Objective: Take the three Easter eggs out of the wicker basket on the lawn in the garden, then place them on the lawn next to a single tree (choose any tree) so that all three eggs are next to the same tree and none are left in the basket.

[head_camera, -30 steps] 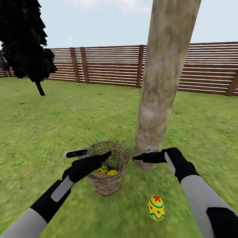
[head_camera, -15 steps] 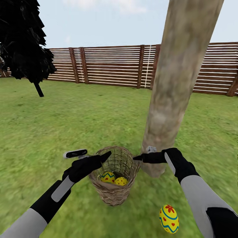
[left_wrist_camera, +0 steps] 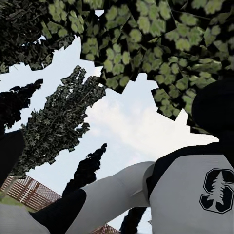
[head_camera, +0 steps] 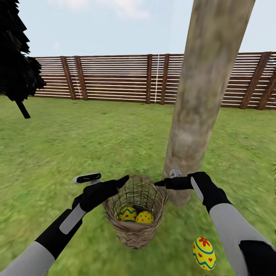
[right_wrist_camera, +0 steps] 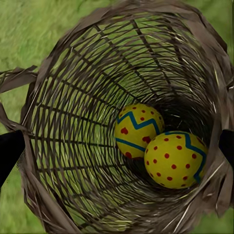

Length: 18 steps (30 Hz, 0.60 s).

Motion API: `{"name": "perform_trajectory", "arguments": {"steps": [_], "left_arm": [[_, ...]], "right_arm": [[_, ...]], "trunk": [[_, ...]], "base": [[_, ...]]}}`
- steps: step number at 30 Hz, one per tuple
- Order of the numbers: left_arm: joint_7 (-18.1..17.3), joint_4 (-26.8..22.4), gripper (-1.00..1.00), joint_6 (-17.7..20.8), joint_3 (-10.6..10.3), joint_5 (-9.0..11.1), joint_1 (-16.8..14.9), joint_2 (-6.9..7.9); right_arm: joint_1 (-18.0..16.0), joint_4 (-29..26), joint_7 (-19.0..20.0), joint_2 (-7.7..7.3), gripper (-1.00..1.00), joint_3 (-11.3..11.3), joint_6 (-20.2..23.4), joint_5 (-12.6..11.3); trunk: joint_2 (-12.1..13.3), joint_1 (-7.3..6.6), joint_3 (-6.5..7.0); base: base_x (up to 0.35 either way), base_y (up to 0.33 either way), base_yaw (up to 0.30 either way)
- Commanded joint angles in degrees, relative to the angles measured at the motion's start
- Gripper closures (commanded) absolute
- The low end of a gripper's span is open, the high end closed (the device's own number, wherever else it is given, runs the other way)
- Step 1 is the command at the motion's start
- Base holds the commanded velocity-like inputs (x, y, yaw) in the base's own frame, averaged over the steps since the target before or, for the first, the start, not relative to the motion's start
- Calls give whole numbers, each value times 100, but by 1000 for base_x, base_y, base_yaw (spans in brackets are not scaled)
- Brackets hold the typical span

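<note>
**Two eggs left in the basket, one out by the tree**

Head view: you have one egg (head_camera: 204,253) lying on the lawn (head_camera: 96,142) near the tree (head_camera: 199,103). The wicker basket (head_camera: 136,232) stands just beside the trunk, holding a zigzag egg (head_camera: 127,214) and a dotted egg (head_camera: 145,217). Your left gripper (head_camera: 102,179) hangs spread and empty at the rim. Your right gripper (head_camera: 168,178) hovers over the rim opposite; its jaws look parted, though I cannot tell for sure.

Left wrist view: you see sky, leaves and the robot's body.

Right wrist view: you look straight down onto both eggs, touching at the bottom.
</note>
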Motion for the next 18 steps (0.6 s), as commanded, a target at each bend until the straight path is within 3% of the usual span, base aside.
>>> {"name": "perform_trajectory", "arguments": {"steps": [1, 13, 15, 18], "left_arm": [[-10, -2, -100, 63, -20, 39, -4, 8], [-11, -2, -100, 66, -20, 37, -4, 19], [-13, -1, -100, 61, -20, 39, -4, 29], [-14, 0, -100, 58, -20, 39, -4, 33]], "right_arm": [[-5, -2, 8, 0, -100, 4, 36, -5], [76, 289, -96, 22, -100, 18, -72, 15], [81, 344, -341, 73, -100, 26, -130, 24], [87, 362, -816, 274, -100, 29, -157, 53]], "trunk": [[-2, 0, -1], [-2, 0, 34], [-2, 0, 32], [-2, 0, 31]], "base": [[80, 332, -259], [78, 330, -243], [33, 142, -64], [11, 48, -22]]}}
